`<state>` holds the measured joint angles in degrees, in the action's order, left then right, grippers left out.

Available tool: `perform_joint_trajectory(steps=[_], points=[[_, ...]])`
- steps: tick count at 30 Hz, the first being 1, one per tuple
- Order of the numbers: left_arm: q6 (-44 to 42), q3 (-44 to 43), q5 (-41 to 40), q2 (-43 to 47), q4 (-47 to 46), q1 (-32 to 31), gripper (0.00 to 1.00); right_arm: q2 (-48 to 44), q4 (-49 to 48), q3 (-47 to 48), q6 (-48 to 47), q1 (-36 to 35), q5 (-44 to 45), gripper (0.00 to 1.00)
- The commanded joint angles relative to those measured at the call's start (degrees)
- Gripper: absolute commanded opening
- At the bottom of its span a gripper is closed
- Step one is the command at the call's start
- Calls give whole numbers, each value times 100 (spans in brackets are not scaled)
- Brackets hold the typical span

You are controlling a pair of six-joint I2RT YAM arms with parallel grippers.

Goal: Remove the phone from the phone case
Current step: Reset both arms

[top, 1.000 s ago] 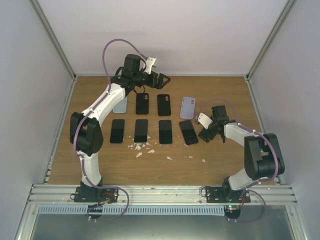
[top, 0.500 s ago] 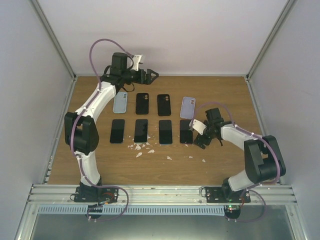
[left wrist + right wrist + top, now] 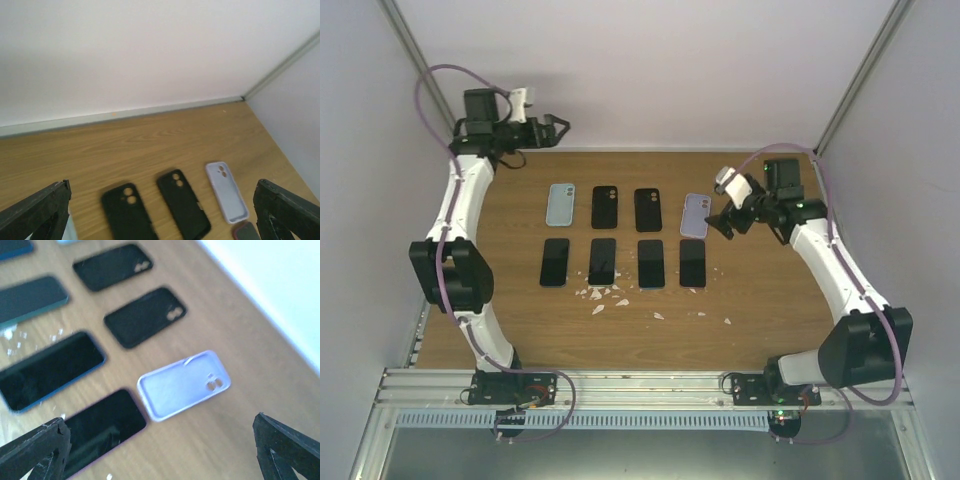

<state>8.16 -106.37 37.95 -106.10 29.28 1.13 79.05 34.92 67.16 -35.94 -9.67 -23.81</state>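
Both arms had swung up and outward since a second earlier: the left arm [image 3: 460, 215] from above the case row to the far-left corner, the right arm [image 3: 830, 265] from low beside the rightmost phone [image 3: 692, 264] to a raised pose at the right. On the table [image 3: 770, 300] lay two rows, apart from either gripper. The far row was four cases [image 3: 605, 207], with the lilac case [image 3: 695, 215] at the right end. The near row was four bare phones [image 3: 602, 261], each just in front of a case. The lilac case seemed to lie hollow side up in the right wrist view, so its phone looked already out. The risk I judged from here was a careless return: a low sweep by the right arm could clip the lilac case or knock the rightmost phone out of line. The white scraps [image 3: 605, 297] by the phones could also let one skid under a finger. The left gripper [image 3: 558, 125] hung spread wide, holding and touching nothing. The right gripper [image 3: 730, 222], above and just right of the lilac case, was likewise fully released and empty.
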Motion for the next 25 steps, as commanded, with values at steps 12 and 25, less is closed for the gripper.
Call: perform_joint_trajectory(steps=[12, 25], points=[[-748, 1488, -757, 1233, 66, 1663, 99, 336, -450, 1177, 1661, 1220, -1742, 100], [-620, 3548, -1025, 2350, -576, 1663, 99, 16, -1500, -360, 2379, 1564, -2031, 100]])
